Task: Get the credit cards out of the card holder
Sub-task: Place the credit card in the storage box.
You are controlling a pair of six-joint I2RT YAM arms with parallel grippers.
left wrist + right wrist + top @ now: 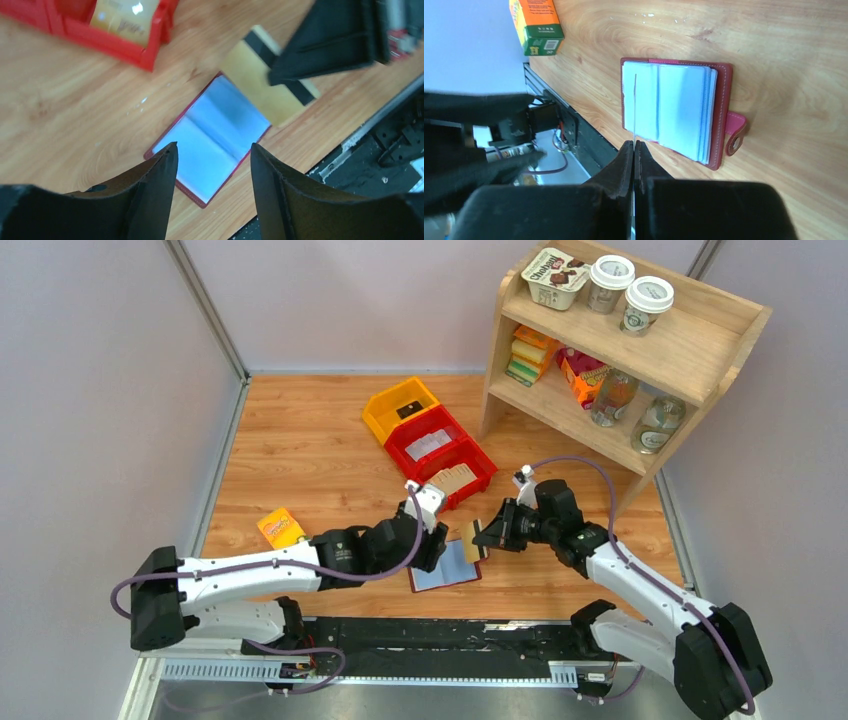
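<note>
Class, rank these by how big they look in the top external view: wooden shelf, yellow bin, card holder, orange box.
1. wooden shelf
2. yellow bin and card holder: similar, and the holder is partly covered, so unranked
3. orange box

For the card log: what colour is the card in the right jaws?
The credit card is tan-gold with a black stripe; clearest in left wrist view.

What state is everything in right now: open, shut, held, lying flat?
Card holder: open, lying flat on the table.
Snap tab: unfastened.
Right gripper: shut on the credit card.
Credit card: clear of the pockets, off the table.
Left gripper: open, holding nothing.
Red bin: holds tan cards.
</note>
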